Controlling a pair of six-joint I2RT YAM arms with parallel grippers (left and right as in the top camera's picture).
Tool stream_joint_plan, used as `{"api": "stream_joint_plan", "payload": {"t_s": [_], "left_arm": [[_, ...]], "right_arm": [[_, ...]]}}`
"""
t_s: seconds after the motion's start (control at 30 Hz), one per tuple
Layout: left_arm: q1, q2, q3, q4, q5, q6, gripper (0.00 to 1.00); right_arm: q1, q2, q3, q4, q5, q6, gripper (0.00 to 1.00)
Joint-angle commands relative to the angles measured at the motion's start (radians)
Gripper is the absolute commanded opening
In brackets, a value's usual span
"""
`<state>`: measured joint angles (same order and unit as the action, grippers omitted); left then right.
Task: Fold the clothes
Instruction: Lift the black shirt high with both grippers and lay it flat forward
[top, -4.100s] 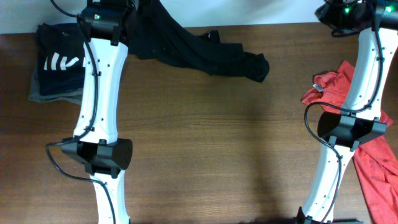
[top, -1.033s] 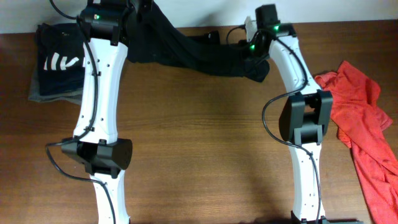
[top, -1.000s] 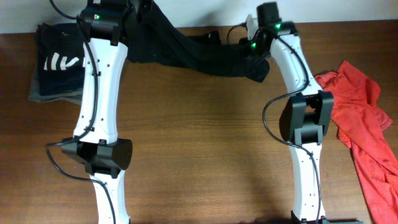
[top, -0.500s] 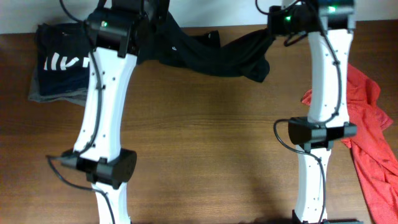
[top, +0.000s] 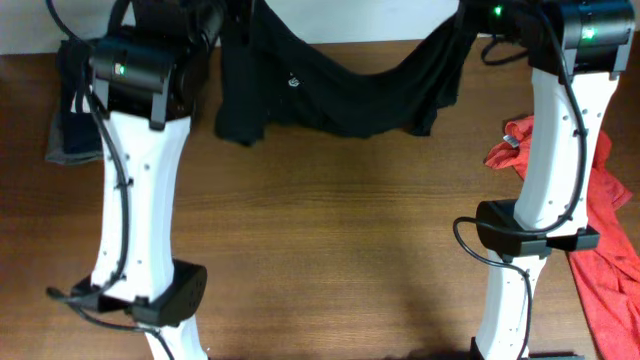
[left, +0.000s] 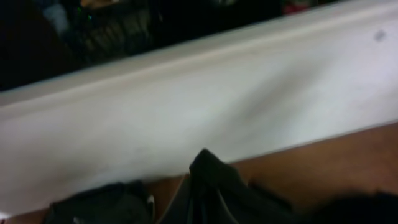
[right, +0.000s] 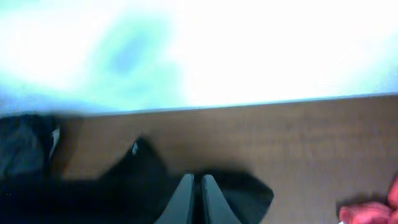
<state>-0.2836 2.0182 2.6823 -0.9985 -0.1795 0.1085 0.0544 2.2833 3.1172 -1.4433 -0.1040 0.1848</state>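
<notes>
The black garment (top: 340, 100) is held up over the back edge of the worktop (top: 330, 260), strung between the two arms. Its long axis runs left to right, the top edge sags in the middle, and the rest hangs below both grips. The right fingers (right: 198, 190) are seen pressed together with dark cloth pinched between them. The left fingers (left: 205, 186) are dark and blurred, so their clamp on the cloth is judged from the fabric bunched at them and hanging from that corner. Neither arm is nearer, since one top corner is held by each. The bare wood towards the arm bases is probably where the garment is to be laid flat.

A small pale mark (top: 291, 82) is seen on the black cloth (too small to be read). White strokes show on a navy top (top: 78, 100) at the left edge, but no letters can be made out. A red garment (top: 605, 190) lies crumpled at the right.
</notes>
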Motion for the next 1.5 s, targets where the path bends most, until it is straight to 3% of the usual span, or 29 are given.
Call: {"api": "stream_joint_plan", "payload": {"t_s": [0.0, 0.23, 0.3, 0.4, 0.53, 0.7, 0.8, 0.93, 1.03, 1.07, 1.1, 1.17, 1.23, 1.27, 1.3, 1.37, 1.47], "left_arm": [[0.058, 0.103, 0.002, 0.085, 0.116, 0.004, 0.01], [0.132, 0.224, 0.002, 0.518, 0.214, 0.032, 0.01], [0.142, 0.221, 0.007, 0.620, 0.218, 0.056, 0.01], [0.146, 0.204, 0.060, 0.657, 0.217, 0.074, 0.00], [0.147, 0.159, 0.135, 0.531, 0.218, 0.077, 0.01], [0.143, 0.103, 0.153, 0.210, 0.218, 0.075, 0.01], [0.134, 0.102, 0.147, -0.060, 0.217, -0.011, 0.01], [0.129, 0.102, 0.146, -0.266, 0.217, -0.094, 0.01], [0.129, 0.102, 0.146, -0.407, 0.218, -0.177, 0.02], [0.129, 0.102, 0.146, -0.457, 0.218, -0.198, 0.13], [0.129, 0.102, 0.146, -0.507, 0.218, -0.211, 0.21], [0.129, 0.102, 0.146, -0.593, 0.218, -0.214, 0.22], [0.129, 0.102, 0.146, -0.641, 0.218, -0.214, 0.39], [0.129, 0.102, 0.146, -0.673, 0.223, -0.214, 0.58], [0.129, 0.102, 0.146, -0.687, 0.233, -0.214, 0.74], [0.129, 0.102, 0.143, -0.689, 0.277, -0.214, 0.95], [0.129, 0.109, 0.118, -0.689, 0.300, -0.214, 0.96]], "right_arm": [[-0.028, 0.012, -0.034, 0.085, 0.038, 0.024, 0.04], [-0.085, 0.013, -0.121, 0.486, 0.034, 0.034, 0.04], [-0.104, 0.003, -0.104, 0.546, 0.034, 0.033, 0.04], [-0.135, -0.024, -0.070, 0.560, 0.034, 0.033, 0.04], [-0.173, -0.081, -0.056, 0.472, 0.029, 0.033, 0.04], [-0.181, -0.112, -0.056, 0.259, 0.030, -0.016, 0.04], [-0.179, -0.108, -0.056, 0.040, 0.030, -0.014, 0.04], [-0.179, -0.108, -0.056, -0.141, 0.030, -0.011, 0.05], [-0.179, -0.108, -0.057, -0.256, 0.030, -0.013, 0.32], [-0.179, -0.109, -0.076, -0.256, 0.025, -0.020, 0.47], [-0.177, -0.116, -0.094, -0.256, 0.015, -0.019, 0.51], [-0.171, -0.116, -0.101, -0.255, 0.015, -0.019, 0.54], [-0.172, -0.116, -0.101, -0.256, 0.015, -0.019, 0.71], [-0.174, -0.119, -0.101, -0.256, 0.016, -0.019, 0.82], [-0.175, -0.119, -0.101, -0.255, 0.021, -0.019, 0.86], [-0.174, -0.121, -0.101, -0.255, 0.037, -0.019, 0.90], [-0.174, -0.121, -0.109, -0.256, 0.037, -0.019, 0.93]]}}
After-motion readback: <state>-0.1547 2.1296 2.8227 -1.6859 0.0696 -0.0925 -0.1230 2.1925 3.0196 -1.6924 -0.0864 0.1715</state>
